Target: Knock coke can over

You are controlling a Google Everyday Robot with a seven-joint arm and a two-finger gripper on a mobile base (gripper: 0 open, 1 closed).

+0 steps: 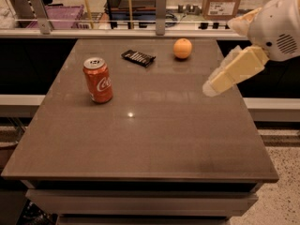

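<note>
The coke can point(98, 80) stands upright on the left part of the brown table point(154, 139). It is red-orange with white script and a silver top. My gripper point(213, 86) comes in from the upper right on a white arm, its cream-coloured fingers pointing down-left above the table's right side. It is far to the right of the can and touches nothing.
A round orange fruit point(183, 48) lies at the back of the table. A flat black ribbed packet point(138, 57) lies to its left, behind the can. A railing and shelves with boxes run behind the table. The table's right edge lies below the arm.
</note>
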